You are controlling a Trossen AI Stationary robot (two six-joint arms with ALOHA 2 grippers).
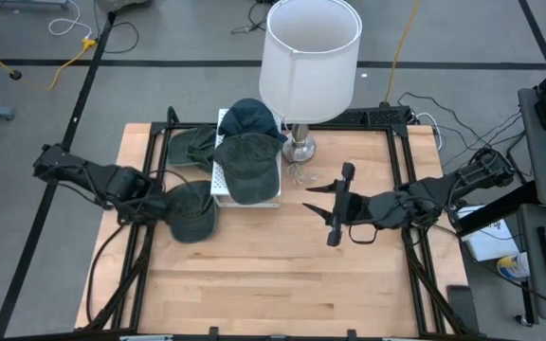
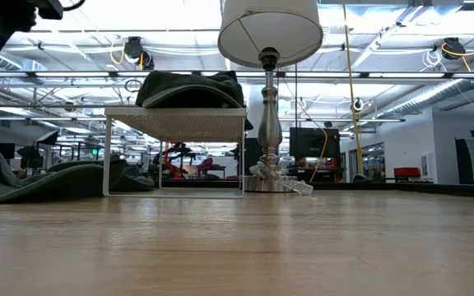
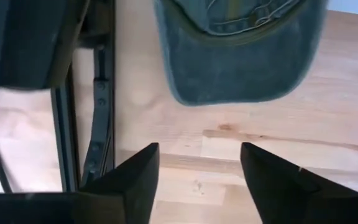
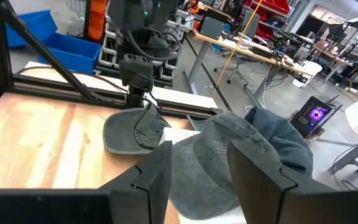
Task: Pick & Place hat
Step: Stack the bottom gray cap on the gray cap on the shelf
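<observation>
High view: my left gripper [image 1: 159, 210] sits at the hat [image 1: 192, 210] on the table [image 1: 282, 284]; right gripper [image 1: 335, 210] waits mid-table, fingers apart, empty; left wrist view: fingers [image 3: 135, 180] spread, hat just ahead, free; I judge it an approach; next, grasp.

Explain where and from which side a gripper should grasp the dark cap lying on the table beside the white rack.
Grip the cap by its flat brim, probably from the left side, where the open left gripper already faces it. The brim is thin and lies flat on the table, so jaws can pinch its edge.
</observation>
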